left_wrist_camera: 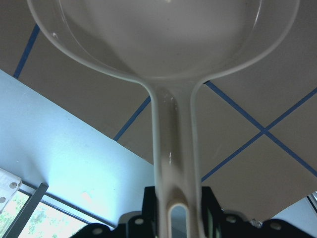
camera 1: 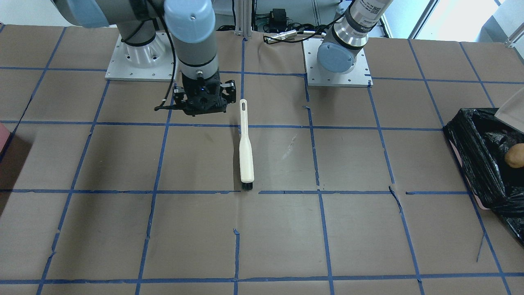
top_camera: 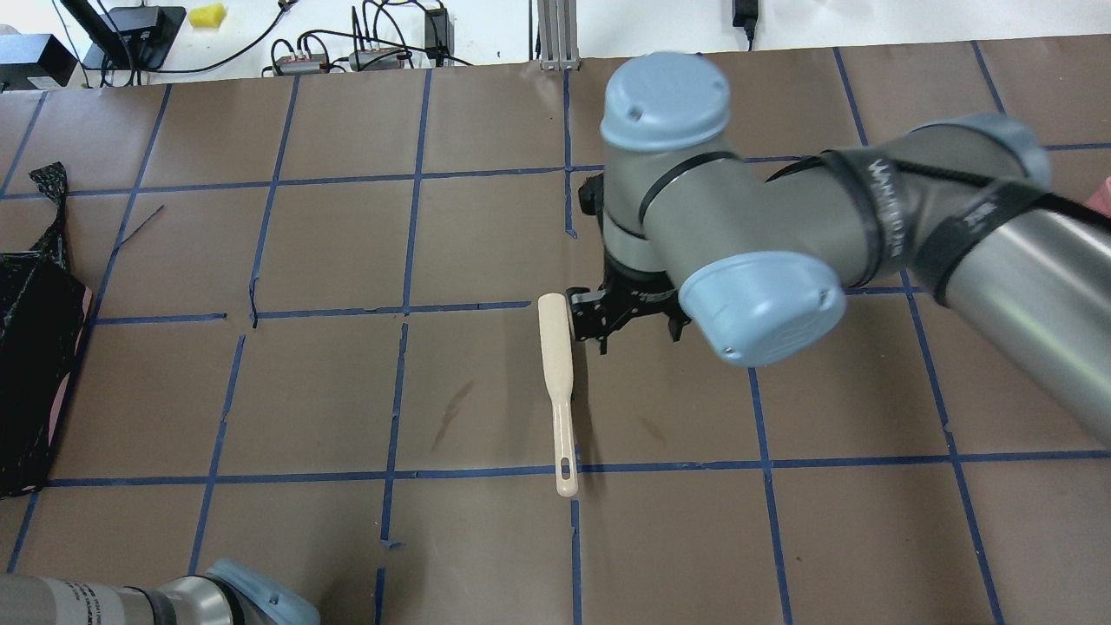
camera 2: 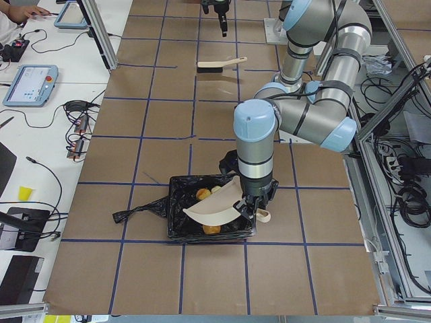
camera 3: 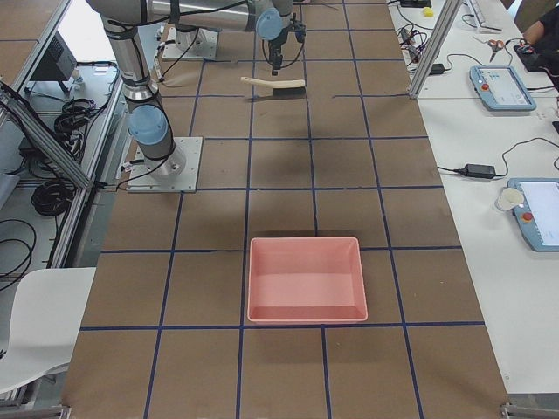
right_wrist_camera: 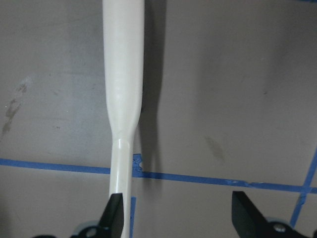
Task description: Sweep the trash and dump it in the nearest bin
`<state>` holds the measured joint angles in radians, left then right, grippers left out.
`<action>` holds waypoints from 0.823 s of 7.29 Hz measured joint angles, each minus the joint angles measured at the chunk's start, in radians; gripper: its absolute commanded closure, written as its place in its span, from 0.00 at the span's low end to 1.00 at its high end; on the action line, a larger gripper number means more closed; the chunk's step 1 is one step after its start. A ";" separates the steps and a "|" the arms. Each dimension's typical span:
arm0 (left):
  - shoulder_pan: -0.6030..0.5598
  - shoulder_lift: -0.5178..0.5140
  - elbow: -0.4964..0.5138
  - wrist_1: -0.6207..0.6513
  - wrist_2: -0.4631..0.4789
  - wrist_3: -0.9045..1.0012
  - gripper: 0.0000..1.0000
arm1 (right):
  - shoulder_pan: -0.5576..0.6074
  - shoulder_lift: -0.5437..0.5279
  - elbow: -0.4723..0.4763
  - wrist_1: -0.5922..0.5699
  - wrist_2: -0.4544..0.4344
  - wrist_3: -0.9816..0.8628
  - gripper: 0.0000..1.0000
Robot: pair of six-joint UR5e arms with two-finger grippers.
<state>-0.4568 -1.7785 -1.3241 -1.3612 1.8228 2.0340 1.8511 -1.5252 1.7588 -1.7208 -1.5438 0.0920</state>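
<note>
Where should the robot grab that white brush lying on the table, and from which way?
Probably the thin handle of the brush, coming straight down from above and closing across it. The brush lies lengthwise on the table, and that end is narrow, bare and far from the black bristles.

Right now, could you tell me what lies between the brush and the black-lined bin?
Nothing: in the overhead view, only bare taped table separates the brush from the bin; the front-facing view agrees.

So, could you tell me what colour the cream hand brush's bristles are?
Black bristles; the exterior front-facing view shows them best.
</note>
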 measured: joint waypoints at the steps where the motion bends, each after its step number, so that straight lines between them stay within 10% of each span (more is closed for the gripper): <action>1: -0.037 0.032 -0.008 -0.047 -0.054 -0.024 0.98 | -0.089 -0.057 -0.026 0.072 -0.010 -0.106 0.06; 6: -0.450 0.059 -0.039 -0.152 -0.148 -0.417 0.98 | -0.274 -0.119 -0.145 0.181 -0.019 -0.249 0.00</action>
<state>-0.9070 -1.7200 -1.3636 -1.5132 1.6747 1.6172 1.5773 -1.6438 1.6137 -1.5402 -1.5631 -0.1569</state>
